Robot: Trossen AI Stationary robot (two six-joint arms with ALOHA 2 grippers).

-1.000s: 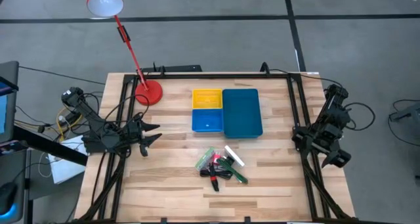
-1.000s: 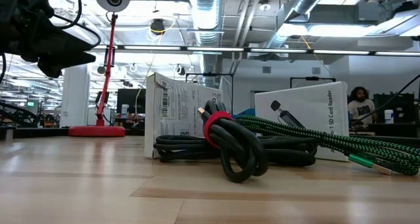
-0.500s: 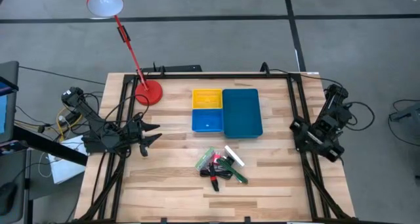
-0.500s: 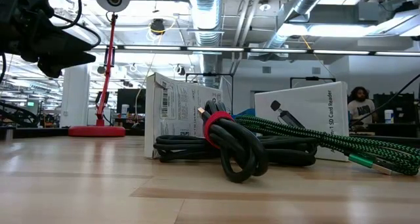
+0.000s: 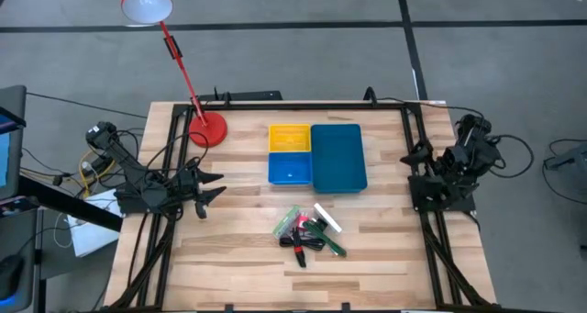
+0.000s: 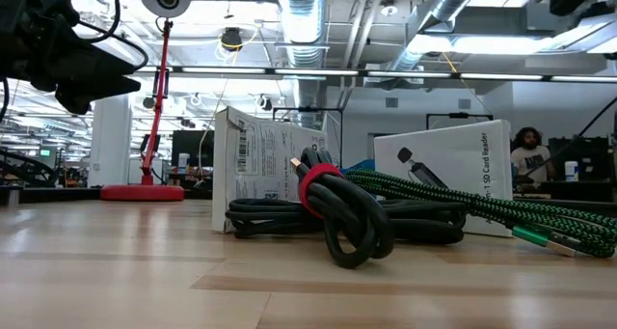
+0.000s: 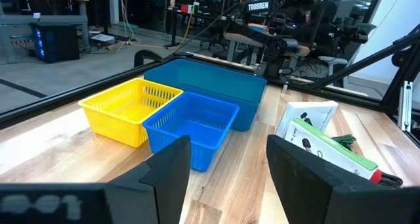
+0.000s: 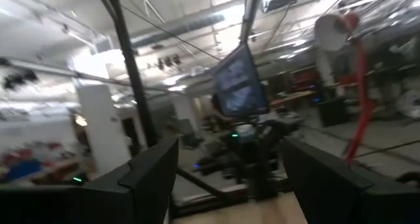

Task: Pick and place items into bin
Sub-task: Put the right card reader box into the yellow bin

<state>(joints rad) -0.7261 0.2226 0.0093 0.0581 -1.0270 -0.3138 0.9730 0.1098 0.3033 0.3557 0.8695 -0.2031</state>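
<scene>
The small heap of items (image 5: 309, 231) lies on the near half of the wooden worktop (image 5: 238, 258), roughly midway between the two arms and well apart from both. In it a coiled black cable (image 6: 337, 218) with a red band lies in front, a green braided cord (image 6: 482, 210) trails off beside it, and two white labelled boxes (image 6: 253, 160) stand behind. Just beyond the heap sits the bin (image 5: 338, 157): a large teal tray with a small yellow tray (image 5: 289, 137) and a small blue tray (image 5: 290, 168) joined to its side.

The left gripper (image 5: 207, 190) hovers at the worktop's left edge, pointing toward the trays, its fingers (image 7: 172, 168) spread partway with nothing between them. The right gripper (image 5: 424, 152) is at the right edge, raised and tilted up toward the room; its fingers (image 8: 154, 168) stand wide apart and hold nothing.

A red desk lamp (image 5: 207, 128) stands at the far left corner. Beyond the worktop is an open workshop with ceiling ducts, and a person (image 6: 528, 155) sits far off.
</scene>
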